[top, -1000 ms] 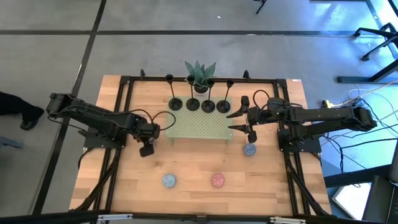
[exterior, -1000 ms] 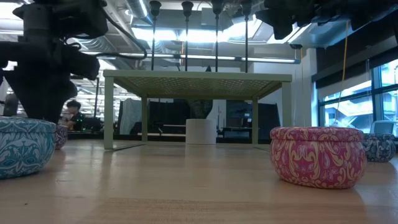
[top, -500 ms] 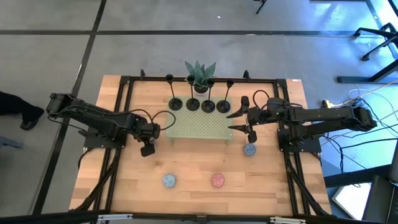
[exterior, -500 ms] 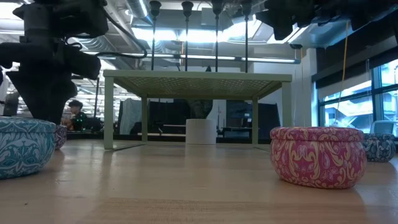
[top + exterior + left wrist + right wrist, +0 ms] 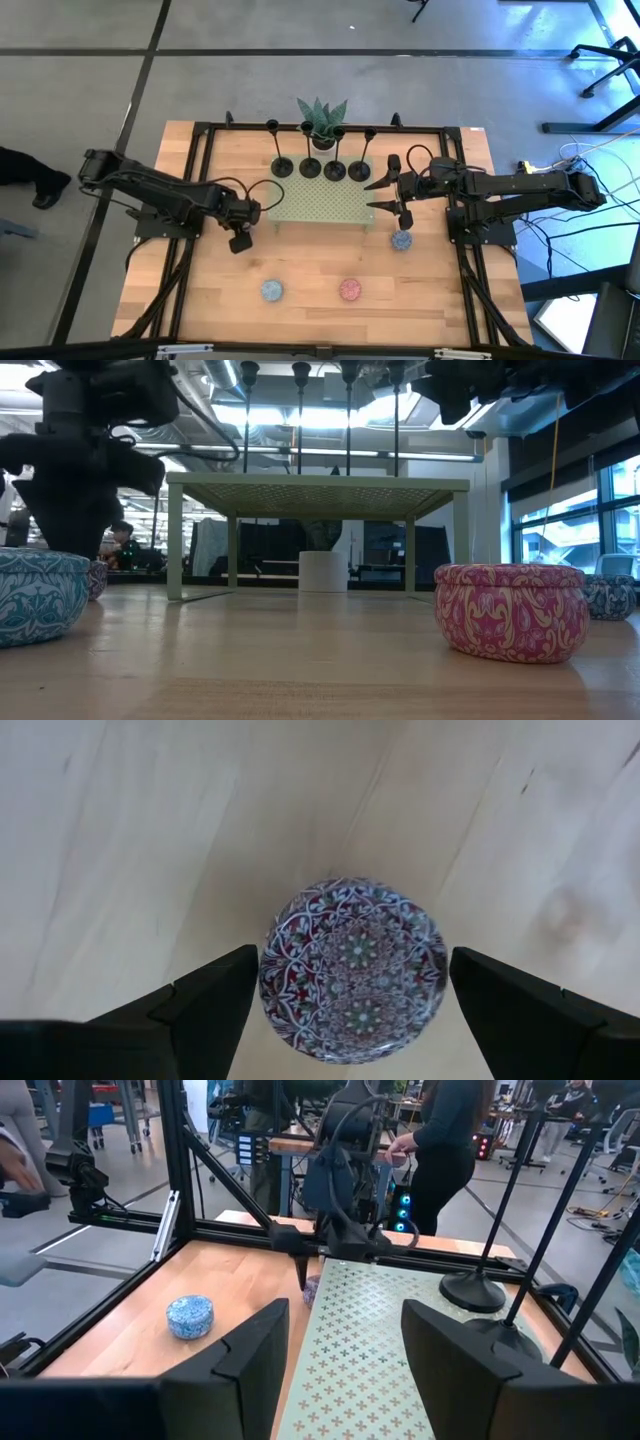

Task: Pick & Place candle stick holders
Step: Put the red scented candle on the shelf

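Four black candle stick holders [image 5: 322, 160] stand in a row by their round bases on the far part of the green perforated shelf [image 5: 320, 205]; their stems [image 5: 300, 420] rise above the shelf in the low view. My left gripper [image 5: 238, 241] points down, open, left of the shelf. It hangs over a small round patterned tin [image 5: 352, 970], with a finger on either side of it and not touching. My right gripper [image 5: 370, 196] is open and level at the shelf's right end, pointing toward the table's left edge. Two holder bases [image 5: 472, 1292] lie just ahead of it.
A blue tin [image 5: 272, 290] and a pink tin [image 5: 349, 289] sit near the front edge, and a grey-blue tin [image 5: 402, 240] sits under the right arm. A potted plant [image 5: 322, 115] stands behind the shelf. A black frame [image 5: 200, 140] borders the table. A person [image 5: 450, 1140] stands beyond it.
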{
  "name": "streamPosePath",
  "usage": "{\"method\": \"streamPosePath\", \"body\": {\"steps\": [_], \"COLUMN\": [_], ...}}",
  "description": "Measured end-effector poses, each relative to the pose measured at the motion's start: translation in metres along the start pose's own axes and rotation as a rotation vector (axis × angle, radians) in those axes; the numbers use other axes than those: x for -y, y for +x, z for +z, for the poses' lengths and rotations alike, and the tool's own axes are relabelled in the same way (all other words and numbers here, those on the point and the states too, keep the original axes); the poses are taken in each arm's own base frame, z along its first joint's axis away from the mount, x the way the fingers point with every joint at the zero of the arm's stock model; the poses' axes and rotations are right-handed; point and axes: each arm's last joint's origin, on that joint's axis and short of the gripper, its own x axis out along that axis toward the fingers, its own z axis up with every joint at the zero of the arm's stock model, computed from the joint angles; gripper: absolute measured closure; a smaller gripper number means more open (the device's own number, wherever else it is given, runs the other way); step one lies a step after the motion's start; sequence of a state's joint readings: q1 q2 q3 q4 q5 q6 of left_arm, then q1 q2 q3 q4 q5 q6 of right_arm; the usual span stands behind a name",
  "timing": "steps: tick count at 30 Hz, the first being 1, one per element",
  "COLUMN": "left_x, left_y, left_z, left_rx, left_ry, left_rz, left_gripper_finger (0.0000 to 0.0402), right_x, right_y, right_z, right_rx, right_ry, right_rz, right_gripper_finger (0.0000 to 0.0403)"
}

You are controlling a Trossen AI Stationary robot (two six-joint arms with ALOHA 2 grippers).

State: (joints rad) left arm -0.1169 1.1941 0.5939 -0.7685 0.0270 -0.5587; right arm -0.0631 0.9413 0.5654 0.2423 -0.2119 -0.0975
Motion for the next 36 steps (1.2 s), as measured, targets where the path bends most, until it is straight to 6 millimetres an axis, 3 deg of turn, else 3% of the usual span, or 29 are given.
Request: {"method": "streamPosePath", "body": {"steps": [9, 20, 36], "left_x": [0.001, 0.001, 0.000], "left_y": [0.011, 0.010, -0.015], "left_z": [0.002, 0.002, -0.007], "left_rx": [-0.052, -0.055, -0.015], "left_ry": [0.064, 0.063, -0.111], "left_rz": [0.030, 0.022, -0.129], "left_gripper_finger": [0.0077, 0.0106, 0.0106], "right_x": [0.000, 0.000, 0.000], "right_y": [0.000, 0.000, 0.000], "right_z": [-0.001, -0.001, -0.001], "right_rx": [-0.015, -0.015, -0.014], "right_ry": [0.004, 0.006, 0.006], "right_rz": [0.002, 0.002, 0.002], "right_gripper_finger": [0.0203, 0.0203, 0.0204]}}
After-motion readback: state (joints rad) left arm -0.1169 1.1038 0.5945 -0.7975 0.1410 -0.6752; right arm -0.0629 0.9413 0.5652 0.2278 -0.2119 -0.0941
